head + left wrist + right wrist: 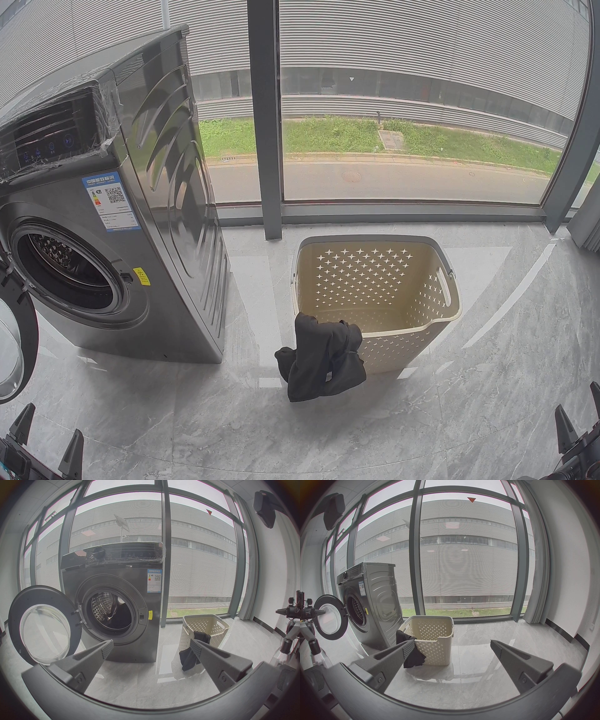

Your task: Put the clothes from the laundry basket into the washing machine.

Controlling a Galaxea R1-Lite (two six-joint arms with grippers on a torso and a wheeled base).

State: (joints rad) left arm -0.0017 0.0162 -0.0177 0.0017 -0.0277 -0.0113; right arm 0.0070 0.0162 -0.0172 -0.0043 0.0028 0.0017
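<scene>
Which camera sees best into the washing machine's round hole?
The left wrist view: it faces the drum opening straight on. The head view sees it slanted from above; the right wrist view, sideways and far.
</scene>
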